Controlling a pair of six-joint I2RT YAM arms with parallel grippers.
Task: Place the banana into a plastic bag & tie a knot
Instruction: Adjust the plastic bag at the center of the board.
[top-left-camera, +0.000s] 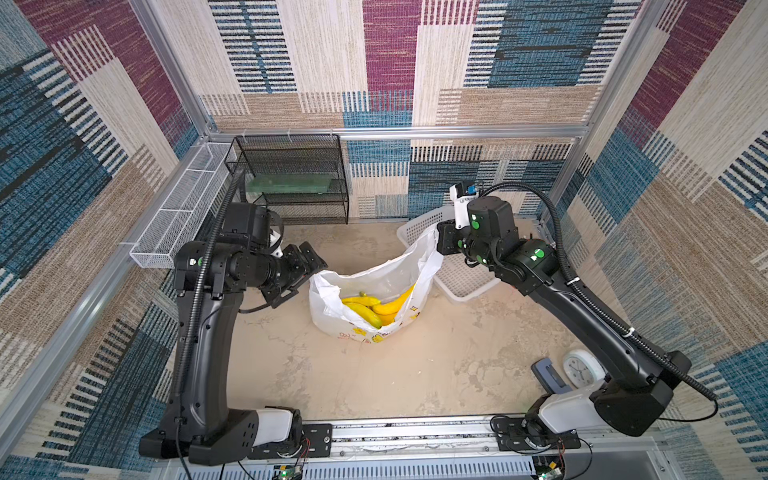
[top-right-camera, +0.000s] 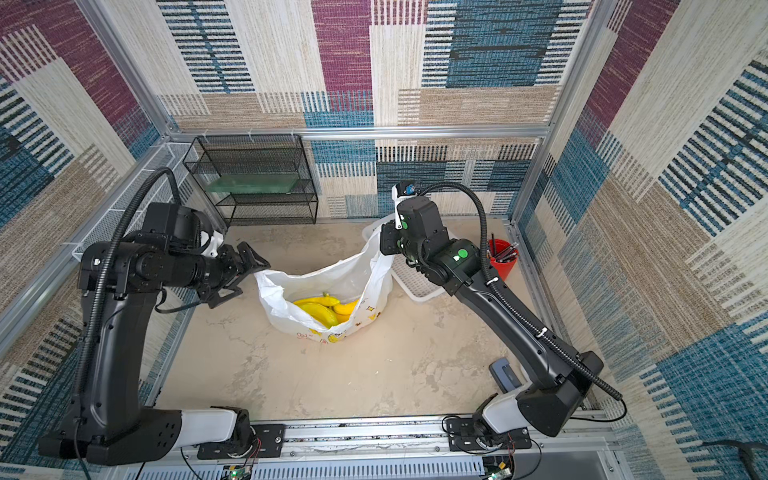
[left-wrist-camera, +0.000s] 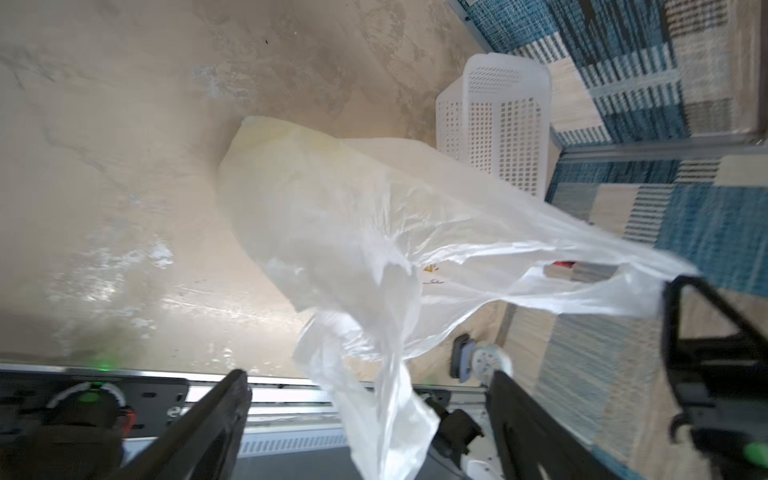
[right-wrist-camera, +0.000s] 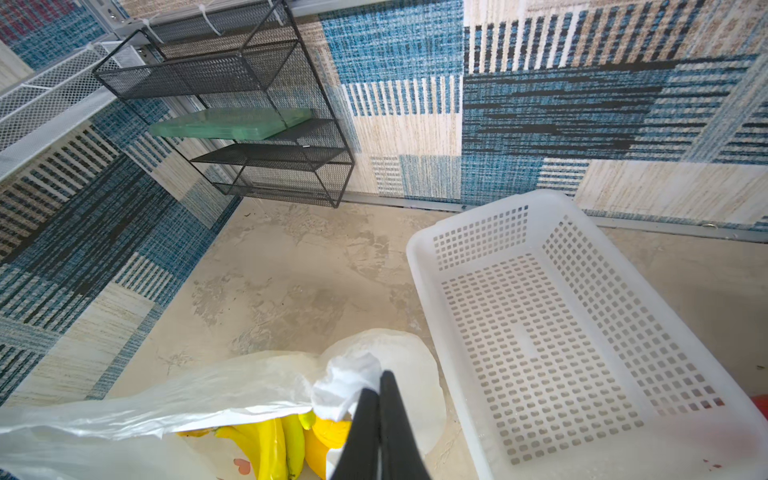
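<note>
The white plastic bag stands open mid-table with the yellow banana bunch inside. My right gripper is shut on one bunched handle of the bag and holds it up at the bag's far right. My left gripper is open at the bag's left rim. The other handle hangs loose between its wide-apart fingers, touching neither. No knot is in view.
A white perforated basket lies right behind the bag. A black mesh shelf stands at the back left. A red pen cup is at the right wall. A clock and a grey-blue device sit front right.
</note>
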